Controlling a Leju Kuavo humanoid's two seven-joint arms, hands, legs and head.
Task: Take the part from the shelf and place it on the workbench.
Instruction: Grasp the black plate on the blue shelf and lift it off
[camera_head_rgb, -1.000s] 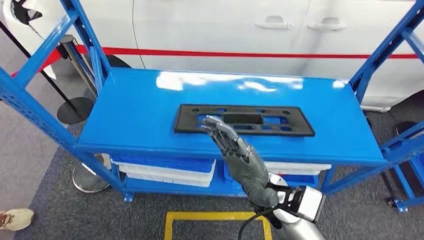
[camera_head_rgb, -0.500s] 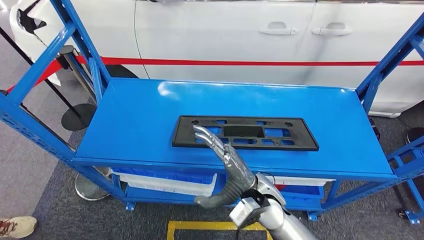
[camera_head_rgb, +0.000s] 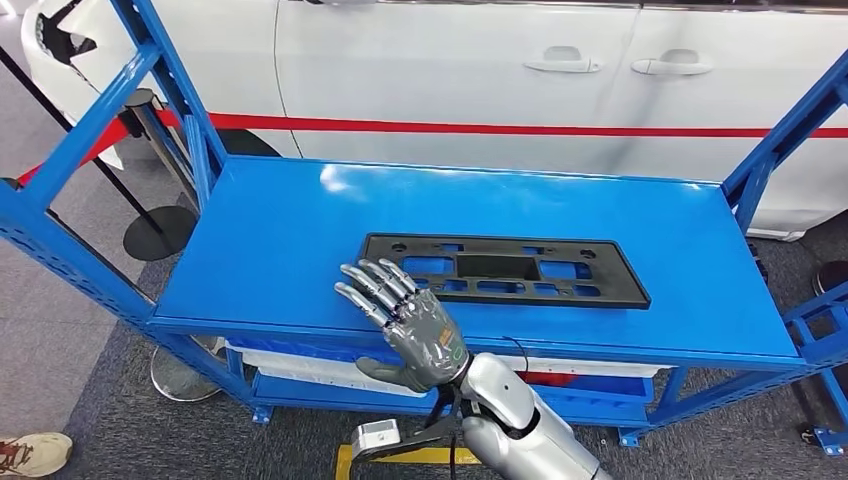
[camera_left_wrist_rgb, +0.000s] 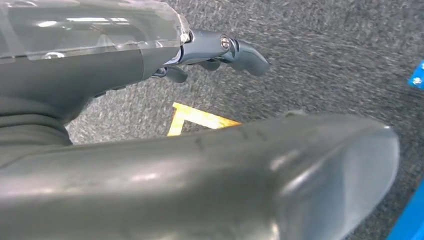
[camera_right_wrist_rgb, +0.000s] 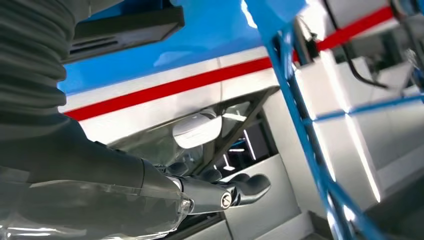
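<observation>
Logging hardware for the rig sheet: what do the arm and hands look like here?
Right arm: rounded silver shell, black cable looping at the wrist, grey camera block beside it. Right hand: dark grey palm back with a small green mark, silvery segmented fingers, grey thumb. Left hand: dark grey fingers, clear glossy cover behind them.

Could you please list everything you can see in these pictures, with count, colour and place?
Flat black plastic part with rectangular cut-outs: one, black, lying flat on the shelf top.
Blue metal shelf: one, blue, in front of the robot.
White and blue bins: several, on the shelf's lower level.
White car behind a red barrier belt: one, behind the shelf.
Yellow floor marking: one, on grey carpet.
Black stanchion base: one, left of the shelf.
Person's shoe: one, pale, lower left floor.
Right hand: grey, fingers spread, over the shelf's front edge, holding nothing.
Left hand: grey, hanging over the carpet.
</observation>
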